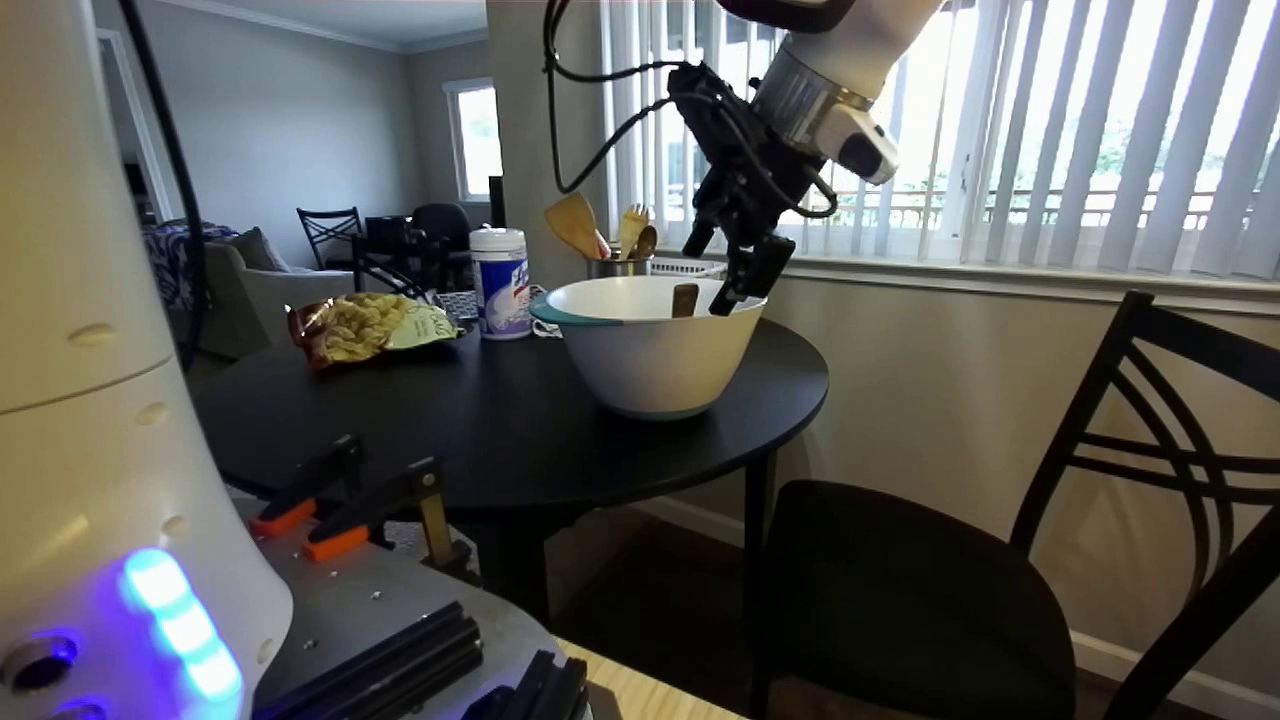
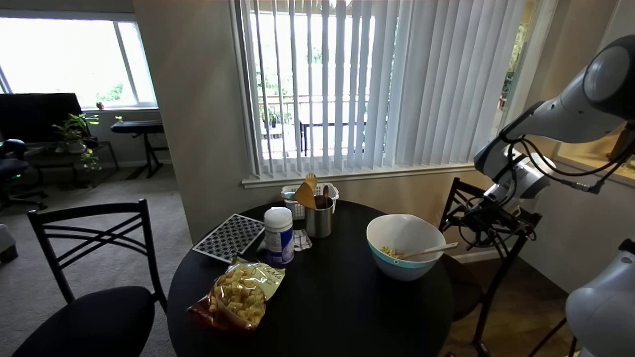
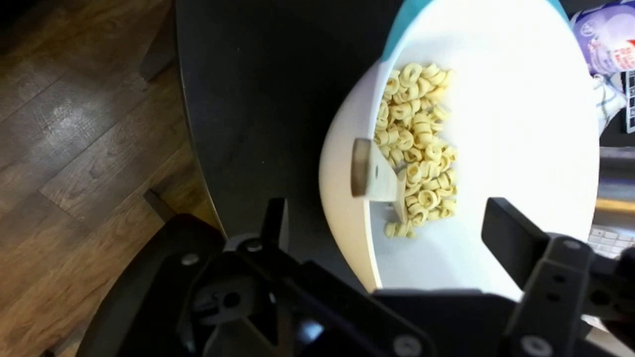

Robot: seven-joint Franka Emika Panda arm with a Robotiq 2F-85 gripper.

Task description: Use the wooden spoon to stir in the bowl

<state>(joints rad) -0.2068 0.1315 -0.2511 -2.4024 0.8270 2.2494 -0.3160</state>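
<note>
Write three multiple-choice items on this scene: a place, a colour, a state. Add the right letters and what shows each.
1. Where is the wooden spoon?
A) In the snack bag
B) In the bowl, one end jutting out
C) In the metal holder

2. What colour is the bowl's trim?
A) Red
B) Black
C) Turquoise

3. How do the jaws stand?
A) Open, holding nothing
B) Shut on the spoon
C) Shut on the bowl

1: B, since in an exterior view it slants up from inside and past the edge.
2: C, since that band shows plainly in the same view.
3: A, since the wrist view shows them apart with nothing gripped.
</note>
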